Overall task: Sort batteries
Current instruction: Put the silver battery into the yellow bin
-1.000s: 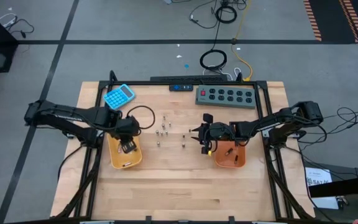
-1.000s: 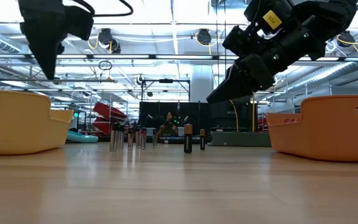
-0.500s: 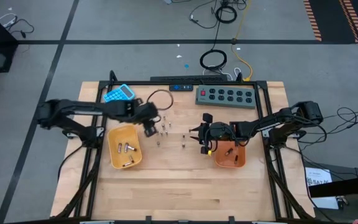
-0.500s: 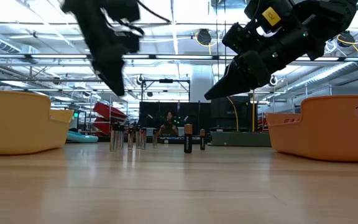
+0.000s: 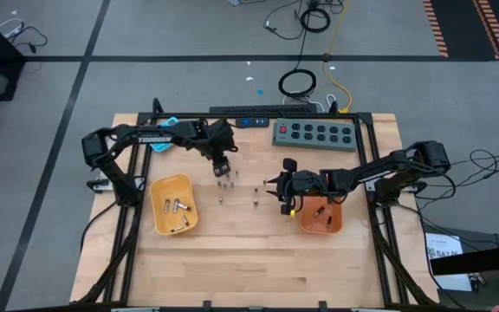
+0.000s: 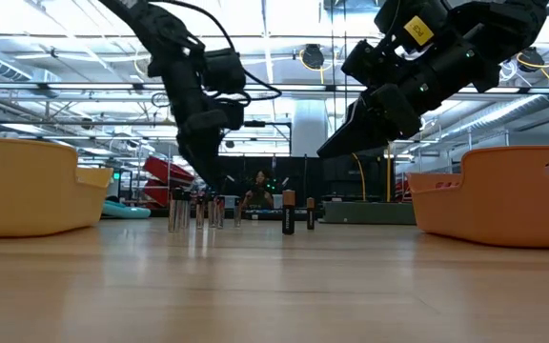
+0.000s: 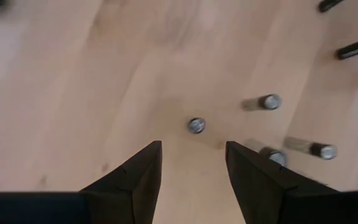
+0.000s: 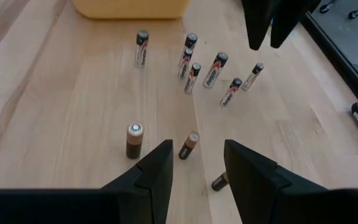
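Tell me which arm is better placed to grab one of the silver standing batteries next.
Left. The left gripper, fingers open, hangs right above the cluster of small silver cylindrical batteries. The right gripper hovers beside the orange plastic tray, farther off.

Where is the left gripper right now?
In the high view the left gripper, fingers open, hangs over the standing batteries near the table's middle, right of the yellow tray.

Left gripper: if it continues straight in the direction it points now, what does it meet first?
The left gripper, open, points down at the table. Directly ahead stands one upright battery, roughly centred between the fingers, so it probably meets that first. The depth is hard to judge.
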You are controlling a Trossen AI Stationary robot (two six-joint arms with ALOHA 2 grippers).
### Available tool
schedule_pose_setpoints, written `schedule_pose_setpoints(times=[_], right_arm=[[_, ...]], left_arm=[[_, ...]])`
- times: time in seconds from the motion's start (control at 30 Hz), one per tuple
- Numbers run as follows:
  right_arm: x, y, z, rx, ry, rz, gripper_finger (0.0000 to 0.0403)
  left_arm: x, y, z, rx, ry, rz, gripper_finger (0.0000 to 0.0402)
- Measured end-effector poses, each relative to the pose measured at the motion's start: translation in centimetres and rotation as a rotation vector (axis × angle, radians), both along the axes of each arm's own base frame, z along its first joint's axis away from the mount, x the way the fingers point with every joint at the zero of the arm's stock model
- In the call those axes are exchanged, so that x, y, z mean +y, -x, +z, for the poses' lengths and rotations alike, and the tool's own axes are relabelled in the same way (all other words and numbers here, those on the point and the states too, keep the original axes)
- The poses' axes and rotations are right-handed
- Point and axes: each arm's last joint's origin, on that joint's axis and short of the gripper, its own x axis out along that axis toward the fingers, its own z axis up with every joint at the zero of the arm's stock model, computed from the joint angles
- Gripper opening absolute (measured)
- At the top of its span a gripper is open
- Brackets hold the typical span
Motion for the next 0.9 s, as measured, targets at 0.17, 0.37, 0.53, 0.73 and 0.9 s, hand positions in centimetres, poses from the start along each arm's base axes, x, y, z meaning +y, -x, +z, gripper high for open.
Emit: schedule_pose_setpoints(times=[0.17,0.37,0.53,0.73,0.9], right_arm=[[0.0,0.1,-0.1,0.012,0.004,0.002,0.0134],[0.0,0.0,-0.1,0.011,0.004,0.002,0.0134],[0.0,0.0,-0.1,0.01,0.002,0.001,0.0134],[0.0,0.0,-0.1,0.01,0.0,0.0,0.0134],[0.0,0.1,-0.1,0.01,0.001,0.0,0.0134]], left_arm=[[0.5,-0.6,-0.9,0.01,0.035,-0.031,0.0187],[0.7,-1.2,-2.4,0.029,0.037,-0.054,0.0187],[1.0,-1.7,-3.2,0.02,0.025,-0.055,0.0187],[1.1,-2.0,-4.7,0.054,0.039,-0.056,0.0186],[1.4,-2.6,-5.1,0.025,-0.008,-0.064,0.0106]])
